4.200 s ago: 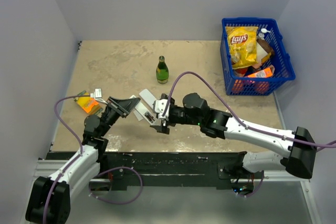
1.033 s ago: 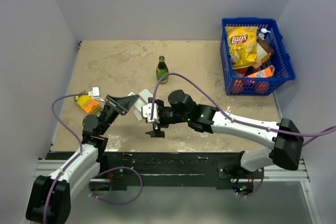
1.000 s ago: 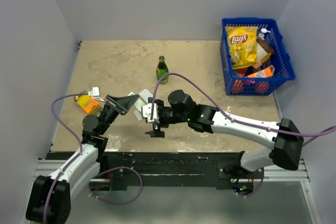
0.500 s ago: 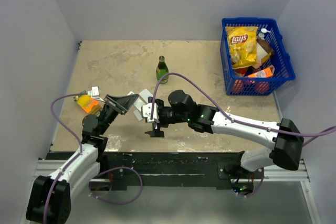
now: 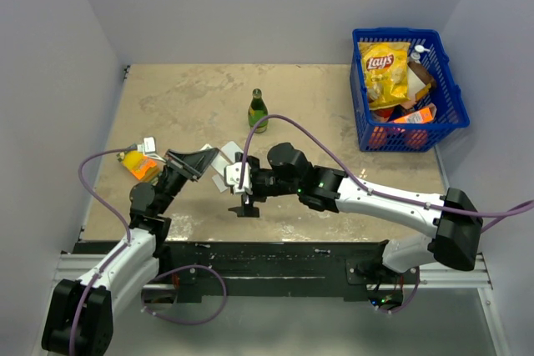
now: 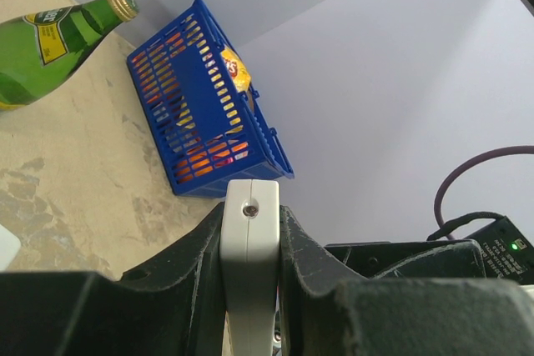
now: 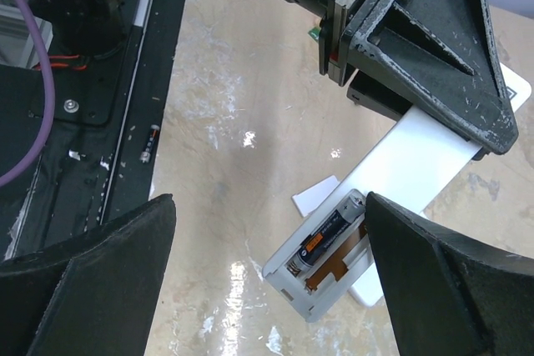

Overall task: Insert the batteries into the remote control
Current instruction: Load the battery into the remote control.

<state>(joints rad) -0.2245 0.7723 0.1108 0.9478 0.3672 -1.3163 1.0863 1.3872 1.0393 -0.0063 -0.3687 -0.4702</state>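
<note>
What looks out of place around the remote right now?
A small battery-like cylinder lies on the black base plate, off the tabletop. The remote holds one battery in its open compartment; the slot beside it is empty.

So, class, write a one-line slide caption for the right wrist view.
Open right hand poised over the white remote, one battery lying in its open compartment.

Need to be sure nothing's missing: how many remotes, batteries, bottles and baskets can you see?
Remote: 1
Batteries: 2, one in its bay, one on the black base plate
Green bottle: 1
Blue basket: 1
Total: 5
</note>
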